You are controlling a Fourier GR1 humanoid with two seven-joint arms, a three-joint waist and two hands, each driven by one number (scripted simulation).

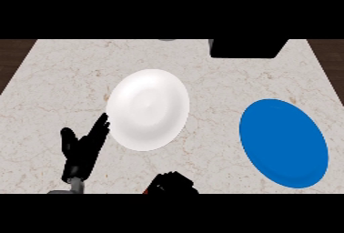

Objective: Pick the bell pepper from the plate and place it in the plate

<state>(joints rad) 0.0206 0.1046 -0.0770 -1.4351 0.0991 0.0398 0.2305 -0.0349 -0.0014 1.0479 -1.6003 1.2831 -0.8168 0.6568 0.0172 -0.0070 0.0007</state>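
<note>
From the head view, the marble counter [60, 86] carries two plates: one white plate [148, 109] near the middle and one blue plate [283, 142] well apart from it toward the right. Both plates show bare faces. A single black box-like object [245, 48] sits at the far edge of the counter, above and between the two plates, and a small grey thing [167, 39] is cut off by the far edge just left of it; what it is cannot be told. Two hands are in view. The left hand [82, 152] comes up from the lower edge at the left, its fingers straight and spread, pointing up and toward the white plate, with the fingertips [103, 120] just beside that plate's lower left rim and the thumb standing off to the left. The right hand [173, 182] shows low in the middle, just below the white plate, its fingers curled in a tight bunch; a small patch of red shows at its left side, which looks like the bell pepper [154, 187] enclosed in the hand and mostly hidden by it. No writing, brand or label can be read on anything.
</note>
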